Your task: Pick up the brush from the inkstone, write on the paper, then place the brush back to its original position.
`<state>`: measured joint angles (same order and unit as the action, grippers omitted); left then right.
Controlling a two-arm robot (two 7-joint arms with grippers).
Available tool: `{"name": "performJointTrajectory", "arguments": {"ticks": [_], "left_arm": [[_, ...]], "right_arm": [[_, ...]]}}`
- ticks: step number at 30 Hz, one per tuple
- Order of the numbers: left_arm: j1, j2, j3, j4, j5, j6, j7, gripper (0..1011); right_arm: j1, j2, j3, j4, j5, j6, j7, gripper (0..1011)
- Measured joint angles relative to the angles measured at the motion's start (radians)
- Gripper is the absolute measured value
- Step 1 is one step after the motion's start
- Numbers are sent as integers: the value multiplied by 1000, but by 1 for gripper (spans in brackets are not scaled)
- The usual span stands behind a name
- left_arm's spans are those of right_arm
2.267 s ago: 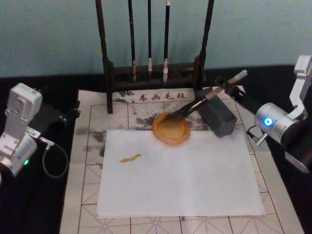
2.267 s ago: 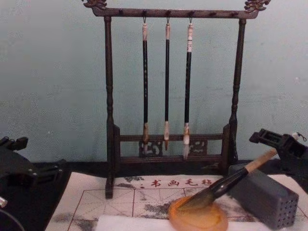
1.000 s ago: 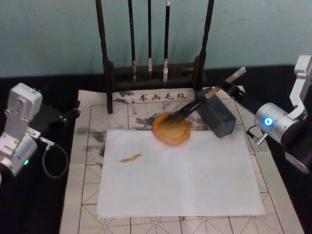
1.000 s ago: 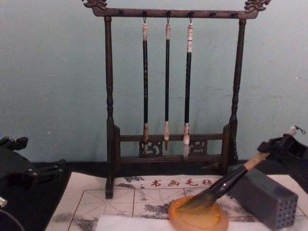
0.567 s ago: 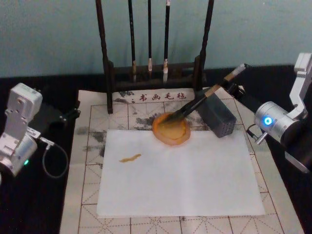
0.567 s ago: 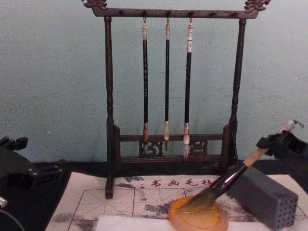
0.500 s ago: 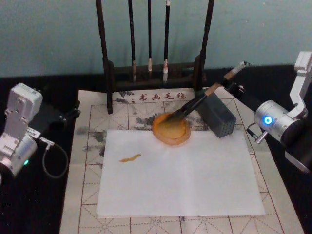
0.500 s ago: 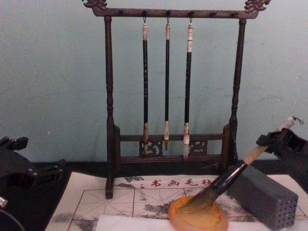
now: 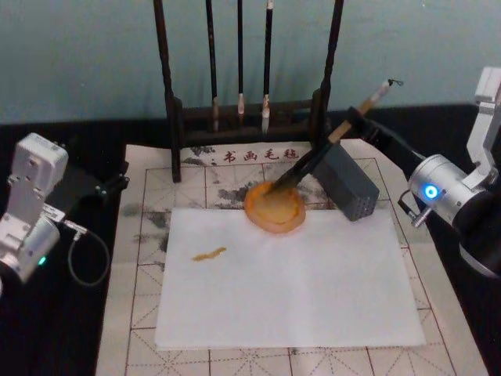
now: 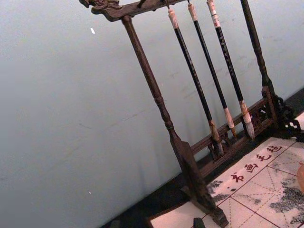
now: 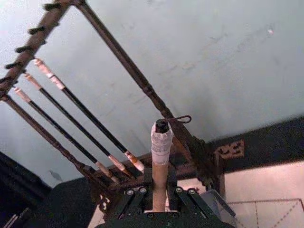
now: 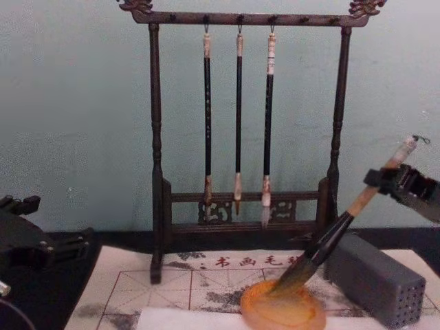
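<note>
Right of centre in the head view, the brush (image 9: pixel 313 160) is pinched by the right gripper (image 9: pixel 354 119), with its tip in the inkstone (image 9: pixel 274 210).
At the left edge, the left gripper (image 9: pixel 106 186) is parked off the felt mat (image 9: pixel 141 313), beside the mat's far corner. A short amber stroke (image 9: pixel 209 254) is seen on the left part of the white paper (image 9: pixel 297 290). At the paper's upper edge, the round orange inkstone is occupied by the brush's dark bristles. From there the brush's long axis is slanted toward the upper right, passing over the grey block (image 9: pixel 348 188), with the whitish end and cord loop topmost. Its tan handle is clamped between the right gripper's fingers, and that arm is extended in from the right edge.
</note>
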<state>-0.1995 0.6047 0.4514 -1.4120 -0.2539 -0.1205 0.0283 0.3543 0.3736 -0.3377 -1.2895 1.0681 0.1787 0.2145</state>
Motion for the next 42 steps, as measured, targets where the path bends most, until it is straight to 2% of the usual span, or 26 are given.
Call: {"name": "performJointTrajectory", "arguments": {"ticks": [4, 12, 29, 37, 42], "left_arm": [[0, 0, 0, 0, 0, 0, 0, 1001], [0, 0, 0, 0, 0, 0, 0, 1001], [0, 0, 0, 0, 0, 0, 0, 1001], [0, 0, 0, 0, 0, 0, 0, 1001], [0, 0, 0, 0, 0, 0, 0, 1001]], "right_arm": [[-3, 8, -13, -11, -36, -39, 10, 198], [-7, 12, -14, -24, -83, -71, 14, 198], [-24, 9, 18, -53, -118, -74, 13, 198], [-60, 33, 34, -118, -129, -75, 25, 198], [-87, 70, 23, -172, -166, -96, 78, 198]]}}
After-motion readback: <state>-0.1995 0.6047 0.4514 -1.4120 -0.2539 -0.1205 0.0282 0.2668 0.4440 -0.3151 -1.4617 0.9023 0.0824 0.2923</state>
